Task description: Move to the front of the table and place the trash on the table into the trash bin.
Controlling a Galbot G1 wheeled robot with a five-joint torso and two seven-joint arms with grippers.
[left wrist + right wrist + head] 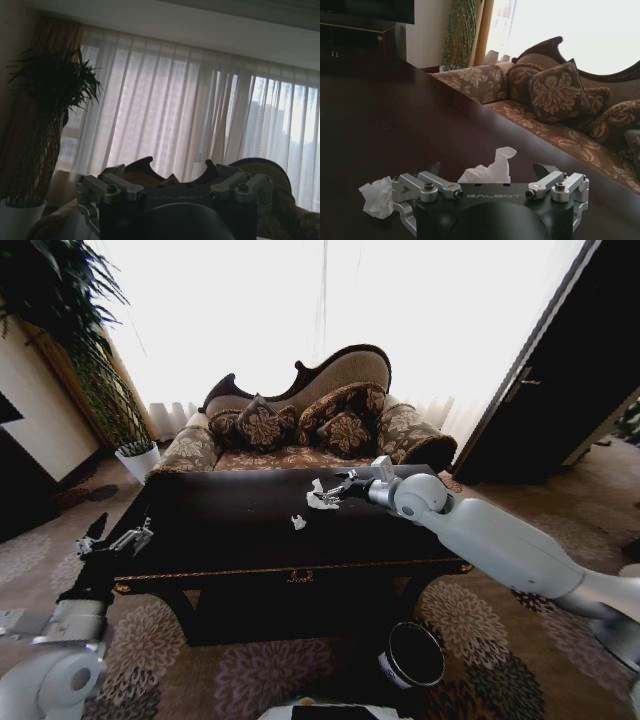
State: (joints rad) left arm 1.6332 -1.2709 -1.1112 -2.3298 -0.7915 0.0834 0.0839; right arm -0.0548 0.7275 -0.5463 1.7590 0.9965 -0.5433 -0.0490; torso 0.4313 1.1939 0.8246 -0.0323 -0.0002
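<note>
The dark glossy table (230, 540) stands in front of me. On its far middle lies a crumpled white paper scrap (318, 503), trash, and a smaller white scrap (298, 522) lies nearer me. My right gripper (328, 492) reaches over the table from the right. It is open in the right wrist view (489, 172), with the larger scrap (490, 169) between its spread fingers. The other scrap (376, 196) lies beside it. The round black trash bin (413, 654) stands on the carpet at the table's front right. My left gripper (116, 537) is held open by the table's left corner.
A patterned sofa (300, 435) with cushions sits right behind the table. A white plant pot (140, 460) and a tall plant (50, 105) stand at the back left. Patterned carpet (500, 640) surrounds the table. A dark door (560, 380) is at the right.
</note>
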